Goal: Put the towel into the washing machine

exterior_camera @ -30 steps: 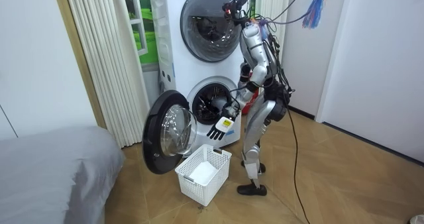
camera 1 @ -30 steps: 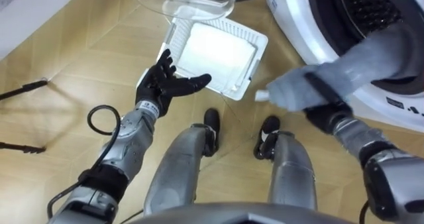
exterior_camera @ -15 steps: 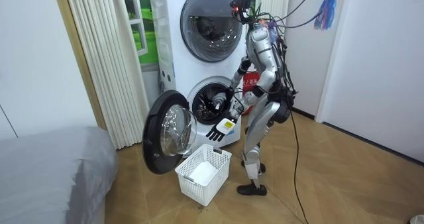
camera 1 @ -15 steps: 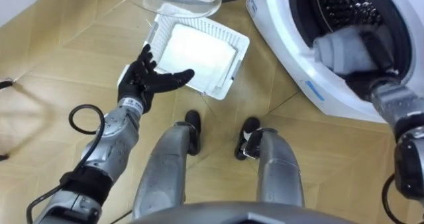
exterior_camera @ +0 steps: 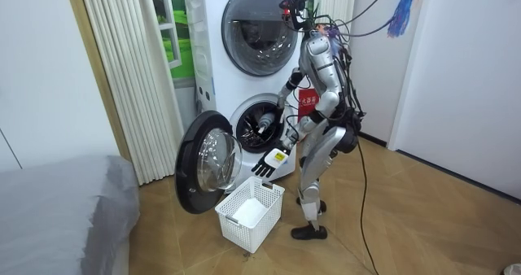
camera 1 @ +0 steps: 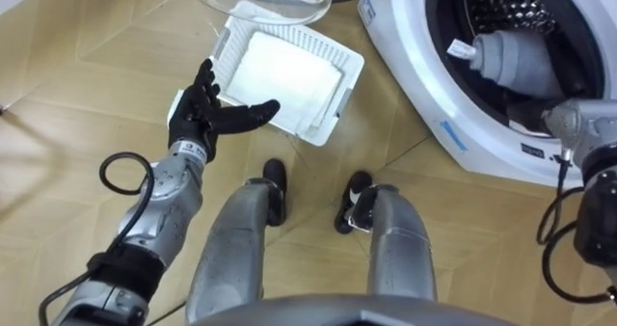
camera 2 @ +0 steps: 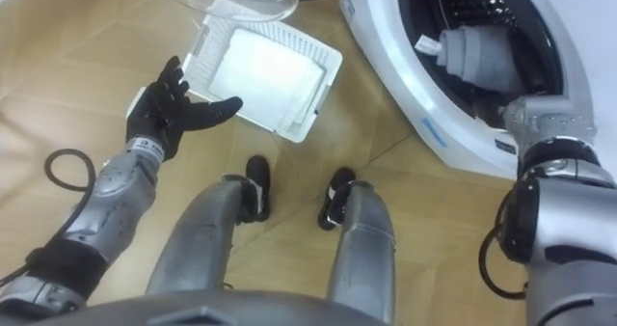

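Grey towel [camera 1: 516, 61] lies in the washing machine [camera 1: 415, 75] drum, well right of our left hand [camera 1: 205, 117], whose spread fingers hang over a white basket [camera 1: 345, 93]. Right arm reaches in under the towel; we can't tell that hand's state. Room view: those fingers hover above the basket, near the open door [exterior_camera: 207, 173].

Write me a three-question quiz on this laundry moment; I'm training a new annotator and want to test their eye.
1. True or false: the grey towel lies inside the drum of the washing machine.
2. The left hand is: A) open, held above the floor near the white basket; B) shut on the towel; C) pressing the door.
3. Fill in: in the room view, the open door belongs to the ____ machine of the stack.
Key: 1 true; 2 A; 3 lower.
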Controlling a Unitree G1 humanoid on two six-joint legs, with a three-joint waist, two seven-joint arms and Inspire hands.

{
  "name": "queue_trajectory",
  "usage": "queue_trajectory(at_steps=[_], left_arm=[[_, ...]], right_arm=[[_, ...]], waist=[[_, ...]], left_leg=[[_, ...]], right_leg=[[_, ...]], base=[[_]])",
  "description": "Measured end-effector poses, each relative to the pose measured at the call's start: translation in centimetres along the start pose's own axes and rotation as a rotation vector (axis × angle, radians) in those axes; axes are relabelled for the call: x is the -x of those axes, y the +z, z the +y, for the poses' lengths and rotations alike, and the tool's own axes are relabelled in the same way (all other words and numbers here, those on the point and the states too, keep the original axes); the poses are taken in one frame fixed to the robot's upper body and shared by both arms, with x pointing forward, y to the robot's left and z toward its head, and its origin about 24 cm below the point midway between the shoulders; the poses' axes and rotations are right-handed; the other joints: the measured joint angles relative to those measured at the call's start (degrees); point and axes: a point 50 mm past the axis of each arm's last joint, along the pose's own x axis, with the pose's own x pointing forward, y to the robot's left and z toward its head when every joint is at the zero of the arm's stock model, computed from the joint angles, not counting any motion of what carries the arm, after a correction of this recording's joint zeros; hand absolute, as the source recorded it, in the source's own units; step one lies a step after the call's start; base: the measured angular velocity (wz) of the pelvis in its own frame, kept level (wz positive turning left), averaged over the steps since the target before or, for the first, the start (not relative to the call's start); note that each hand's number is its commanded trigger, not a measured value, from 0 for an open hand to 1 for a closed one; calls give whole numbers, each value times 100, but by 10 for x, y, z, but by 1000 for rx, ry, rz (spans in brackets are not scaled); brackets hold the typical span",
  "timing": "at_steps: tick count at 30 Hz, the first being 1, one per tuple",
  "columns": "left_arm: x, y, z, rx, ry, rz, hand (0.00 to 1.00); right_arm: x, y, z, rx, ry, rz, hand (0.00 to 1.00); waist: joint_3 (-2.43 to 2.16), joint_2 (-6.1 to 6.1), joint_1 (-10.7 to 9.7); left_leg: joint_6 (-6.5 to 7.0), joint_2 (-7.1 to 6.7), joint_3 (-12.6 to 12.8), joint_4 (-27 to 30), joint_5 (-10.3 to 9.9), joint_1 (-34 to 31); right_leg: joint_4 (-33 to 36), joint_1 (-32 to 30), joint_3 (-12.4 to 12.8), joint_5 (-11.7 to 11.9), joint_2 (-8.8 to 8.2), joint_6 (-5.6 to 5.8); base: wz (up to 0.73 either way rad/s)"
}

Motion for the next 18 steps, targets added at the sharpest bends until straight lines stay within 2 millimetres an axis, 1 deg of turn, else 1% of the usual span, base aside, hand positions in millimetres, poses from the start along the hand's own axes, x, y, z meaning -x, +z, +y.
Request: queue_trajectory(at_steps=[5, 9, 11, 14, 16, 18], left_arm=[[-1, 1, -2, 4, 7, -5, 0], [-4, 6, -4, 6, 1, -17, 0], [-5, 8, -5, 7, -1, -24, 0], [-6, 11, -6, 6, -4, -32, 0], [-8, 14, -7, 5, -8, -40, 0], [-10, 19, -9, 3, -16, -54, 0]], right_arm=[[1, 3, 1, -66, -53, -4, 0], [2, 6, -1, -110, -89, -30, 0], [2, 7, -2, -117, -104, -40, 0], [1, 9, -5, -125, -125, -55, 0], [2, 10, -6, -131, -137, -65, 0], [2, 11, -6, -136, -148, -73, 0]], waist=[[-1, 3, 10], [-9, 21, 138], [-13, 31, 156], [-31, 76, 180], [-53, 117, 192], [-54, 170, 208]], left_leg=[[33, 41, 67, -50, -8, -2], [41, 84, 67, -68, -2, 0], [42, 87, 68, -73, -2, 0], [47, 92, 69, -111, 1, 49], [47, 94, 71, -115, 0, 64], [47, 97, 70, -133, 0, 105]], right_leg=[[-66, 16, -3, 32, 24, 25], [-178, 25, -5, 91, 76, 21], [-202, 38, -14, 95, 79, 26], [-268, 110, -31, 115, 93, 40], [-281, 132, -34, 117, 97, 44], [-295, 176, -49, 118, 99, 45]], base=[[0], [-5], [0], [0], [0], [0]])
